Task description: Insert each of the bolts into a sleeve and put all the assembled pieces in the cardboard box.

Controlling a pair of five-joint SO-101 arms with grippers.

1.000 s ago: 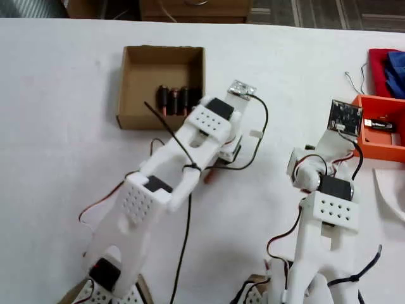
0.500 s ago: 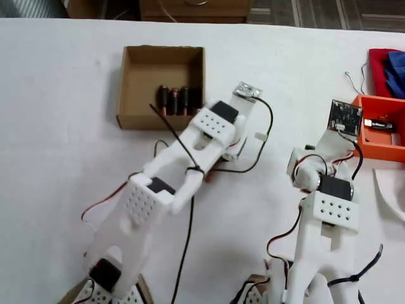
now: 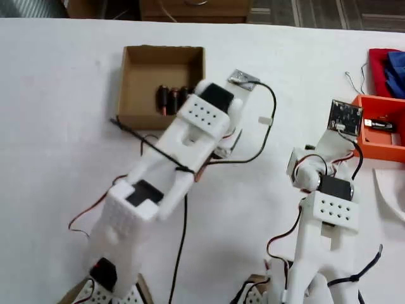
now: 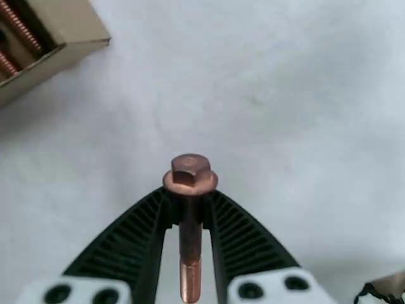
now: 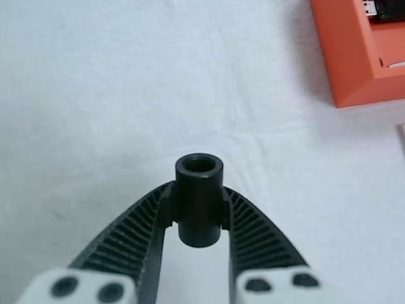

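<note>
At the left of the white cloth-covered worktop (image 3: 57,164) stood one open brown cardboard box (image 3: 134,63); inside it lay black sleeves with copper bolts through them (image 3: 169,98), at least three by my count, though the left arm (image 3: 202,117) covered the box's near right corner, so there may have been more.

Just right of the box, the left gripper (image 4: 189,196) had its fingers clamped on one copper bolt with a hexagonal flanged head (image 4: 190,228); the bolt's long axis ran across the fingers, head up toward the wrist camera, threaded end pointing down below the fingers.

Farther right, well apart from the left arm, the right gripper (image 5: 198,195) had its fingers clamped on one short black cylindrical sleeve (image 5: 199,209); its open bore faced up toward the wrist camera. To the right of that arm (image 3: 326,202) sat an orange plastic tray (image 3: 380,142).

So one bolt and one sleeve were in hand, one to each arm, with bare worktop between them. The sleeve lay to the right of the bolt; I judged the insertion would depend on bringing the bolt's threaded end, which faced down below the fingers, into line with the bore; the left arm was much the nearer to the box.
</note>
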